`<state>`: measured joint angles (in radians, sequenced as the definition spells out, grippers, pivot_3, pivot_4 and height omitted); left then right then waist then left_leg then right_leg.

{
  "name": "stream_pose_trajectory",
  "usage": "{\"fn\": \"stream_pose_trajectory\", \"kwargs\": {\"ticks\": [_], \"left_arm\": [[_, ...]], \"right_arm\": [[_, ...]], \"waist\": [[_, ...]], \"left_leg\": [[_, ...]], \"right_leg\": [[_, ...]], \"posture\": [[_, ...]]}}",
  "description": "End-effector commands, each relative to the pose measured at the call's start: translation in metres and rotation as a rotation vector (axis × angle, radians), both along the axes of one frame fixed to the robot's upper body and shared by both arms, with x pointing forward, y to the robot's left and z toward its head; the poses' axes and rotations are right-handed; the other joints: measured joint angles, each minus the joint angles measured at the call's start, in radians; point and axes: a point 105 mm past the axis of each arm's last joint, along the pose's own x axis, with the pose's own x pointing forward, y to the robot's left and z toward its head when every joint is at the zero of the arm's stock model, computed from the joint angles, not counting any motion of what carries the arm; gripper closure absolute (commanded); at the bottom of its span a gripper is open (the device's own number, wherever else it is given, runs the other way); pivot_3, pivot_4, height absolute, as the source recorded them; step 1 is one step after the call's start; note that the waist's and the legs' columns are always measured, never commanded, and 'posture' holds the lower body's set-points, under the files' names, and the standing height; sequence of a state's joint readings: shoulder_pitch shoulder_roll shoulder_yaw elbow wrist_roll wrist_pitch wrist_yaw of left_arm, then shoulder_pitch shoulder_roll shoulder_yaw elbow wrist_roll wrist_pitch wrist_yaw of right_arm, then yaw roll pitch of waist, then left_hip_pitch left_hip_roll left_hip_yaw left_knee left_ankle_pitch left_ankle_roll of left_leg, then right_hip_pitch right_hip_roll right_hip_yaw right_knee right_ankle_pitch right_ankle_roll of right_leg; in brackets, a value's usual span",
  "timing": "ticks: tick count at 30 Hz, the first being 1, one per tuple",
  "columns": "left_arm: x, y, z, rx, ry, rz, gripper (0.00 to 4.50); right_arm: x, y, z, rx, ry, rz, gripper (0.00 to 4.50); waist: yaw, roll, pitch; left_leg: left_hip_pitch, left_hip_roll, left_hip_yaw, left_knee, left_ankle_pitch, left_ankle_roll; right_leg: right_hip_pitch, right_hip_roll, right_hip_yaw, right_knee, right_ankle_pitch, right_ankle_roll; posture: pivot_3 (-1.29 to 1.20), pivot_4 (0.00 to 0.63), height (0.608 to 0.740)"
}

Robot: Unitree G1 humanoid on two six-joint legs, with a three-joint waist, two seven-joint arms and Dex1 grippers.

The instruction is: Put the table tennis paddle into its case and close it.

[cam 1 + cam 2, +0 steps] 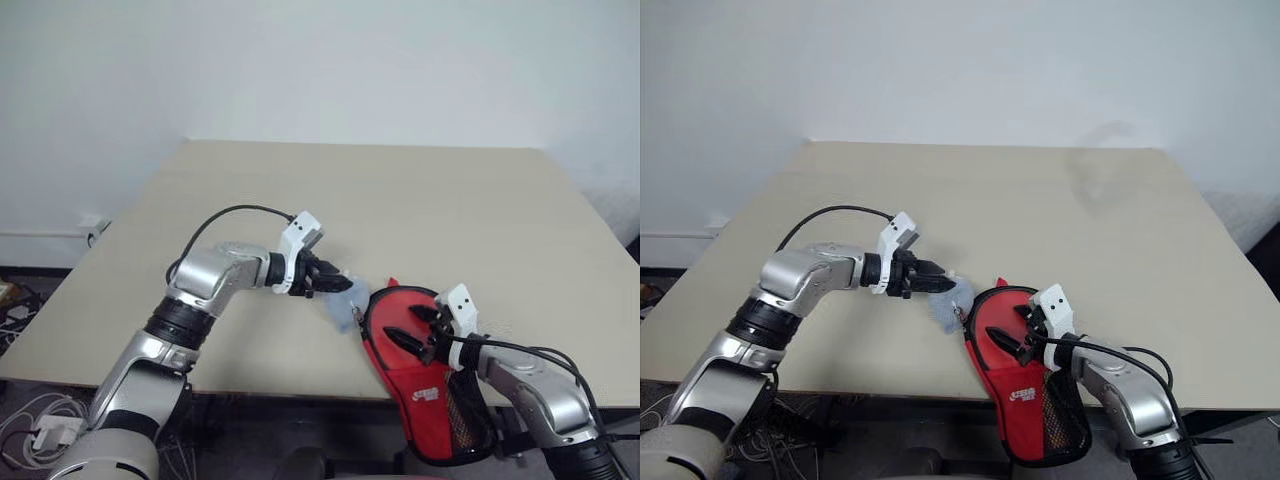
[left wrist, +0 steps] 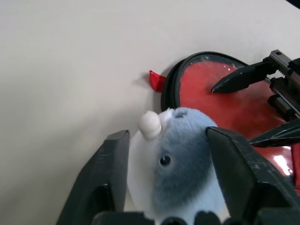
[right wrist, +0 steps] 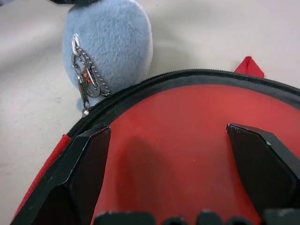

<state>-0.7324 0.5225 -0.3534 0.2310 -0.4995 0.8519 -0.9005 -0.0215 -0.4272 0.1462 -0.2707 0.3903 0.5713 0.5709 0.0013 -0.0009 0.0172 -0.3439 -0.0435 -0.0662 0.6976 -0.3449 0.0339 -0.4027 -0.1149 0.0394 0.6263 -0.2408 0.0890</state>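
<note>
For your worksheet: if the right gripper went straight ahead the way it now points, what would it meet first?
Most likely the red face of the case: the open right gripper hangs just over it. Past the case's zip edge sits the blue plush toy. How far above the case it hangs is hard to judge.

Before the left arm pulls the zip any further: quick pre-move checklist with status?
1. Left gripper around the blue plush zip charm: ok, charm sits between its fingers.
2. Charm linked to the zip chain: ok.
3. Right gripper open over the case: ok, holding nothing.
4. Paddle inside the case: ok, red face lies within the black rim.
5. Case fully zipped: cannot tell.
6. Case fully on the table: not ok, mesh end overhangs the front edge.
</note>
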Motion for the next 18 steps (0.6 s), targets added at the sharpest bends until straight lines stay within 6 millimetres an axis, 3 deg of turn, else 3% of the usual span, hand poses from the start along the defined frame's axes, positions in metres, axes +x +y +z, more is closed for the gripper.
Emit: {"fn": "stream_pose_trajectory", "kwargs": {"ticks": [1,2,9,14,18], "left_arm": [[0.008,-0.005,0.004,0.023,-0.042,-0.015,0.24],[0.006,-0.006,-0.002,0.04,-0.027,-0.03,0.05],[-0.008,-0.003,-0.031,0.116,0.089,-0.105,0.05],[-0.007,-0.006,-0.036,0.082,0.122,-0.096,0.05],[0.003,-0.009,-0.024,0.02,0.111,-0.077,1.17]], "right_arm": [[-0.001,0.003,-0.007,-0.004,0.024,0.011,0.21],[-0.002,0.004,-0.009,-0.009,0.029,0.013,0.21],[-0.003,0.002,-0.015,-0.045,0.032,0.007,0.21],[-0.004,0.0,-0.021,-0.077,0.04,0.005,0.21],[-0.009,0.003,-0.026,-0.094,0.057,0.025,0.21]], "waist": [[0.0,0.0,0.0],[0.0,0.0,0.0],[-0.001,-0.001,-0.001],[0.0,-0.002,-0.001],[0.0,-0.002,-0.001]], "left_leg": [[0.0,0.0,0.0,0.0,0.0,0.0],[0.0,0.0,0.0,0.0,0.0,0.0],[0.002,0.001,0.0,0.0,0.0,0.0],[0.003,0.001,-0.001,0.001,0.0,0.0],[0.005,0.001,-0.002,0.001,0.0,0.0]], "right_leg": [[0.0,0.0,0.0,0.0,0.0,0.0],[0.001,0.0,0.0,0.0,0.0,0.0],[0.003,0.001,0.0,0.0,0.0,0.0],[0.005,0.001,-0.001,0.0,0.0,0.0],[0.007,0.001,-0.002,0.0,0.0,0.0]], "posture": [[0.0,0.0,0.716],[0.0,0.0,0.716],[0.0,0.0,0.716],[0.0,0.0,0.716],[0.0,0.0,0.716]]}}
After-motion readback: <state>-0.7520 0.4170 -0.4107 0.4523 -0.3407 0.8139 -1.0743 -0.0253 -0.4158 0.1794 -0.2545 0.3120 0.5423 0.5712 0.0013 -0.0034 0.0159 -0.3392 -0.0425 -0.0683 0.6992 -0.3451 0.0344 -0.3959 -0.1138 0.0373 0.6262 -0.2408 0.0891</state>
